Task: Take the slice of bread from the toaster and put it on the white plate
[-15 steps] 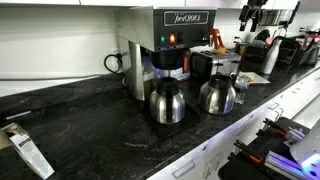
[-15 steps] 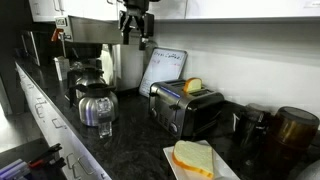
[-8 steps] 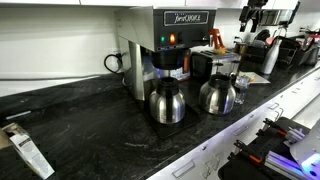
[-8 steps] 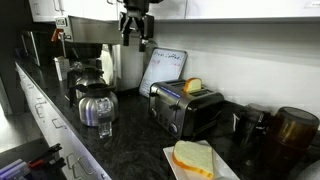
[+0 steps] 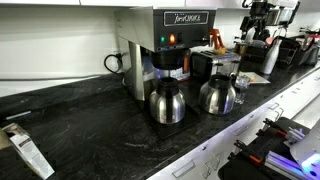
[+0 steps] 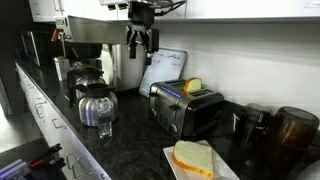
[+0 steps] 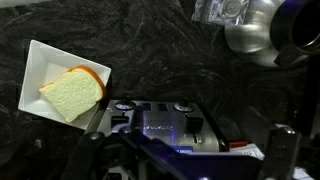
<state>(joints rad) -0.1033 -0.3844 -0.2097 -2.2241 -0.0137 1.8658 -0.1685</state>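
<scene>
My arm has slid sideways and dropped a little over the last half second, so the black two-finger gripper [image 6: 141, 42] now hangs nearer the dark boxy toaster with shiny metal sides [image 6: 183, 110], still well above it. Its fingers look spread and empty, though at this size I can't swear to it. The small orange-brown slice of bread [image 6: 193, 86] pokes from the toaster's slot. The square white plate [image 7: 50, 62] already carries a pale slice [image 7: 72, 93]. I judge the approach barely begun.
</scene>
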